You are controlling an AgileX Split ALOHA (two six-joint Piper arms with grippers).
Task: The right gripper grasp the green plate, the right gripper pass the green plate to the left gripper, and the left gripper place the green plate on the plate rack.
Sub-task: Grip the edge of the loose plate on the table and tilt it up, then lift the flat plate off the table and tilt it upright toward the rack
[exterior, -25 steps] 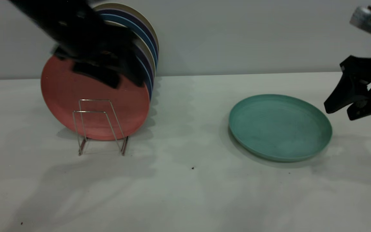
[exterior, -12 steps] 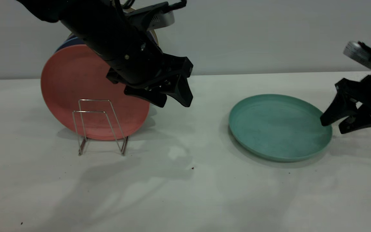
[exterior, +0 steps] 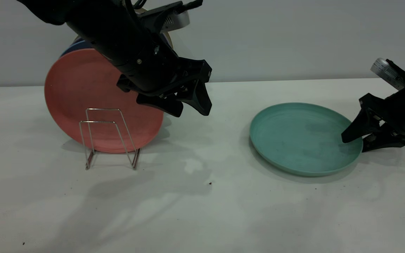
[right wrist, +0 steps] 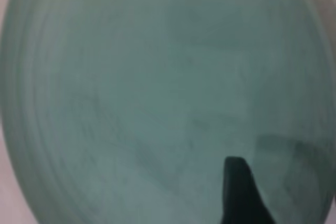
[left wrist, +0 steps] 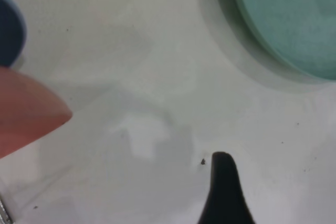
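Green plate [exterior: 304, 138] flat on the white table [exterior: 202, 203], right of centre. Right gripper [exterior: 353, 142] at the plate's right rim, fingers parted: upper finger over the inner face, lower finger outside the rim, not yet clamped. Left gripper [exterior: 192, 111] raised between rack and green plate, fingers open, holding nothing. Plate rack [exterior: 109, 138] at left, holding a salmon-pink plate [exterior: 83, 98] upright, with blue and cream plates [exterior: 79, 44] standing behind it.
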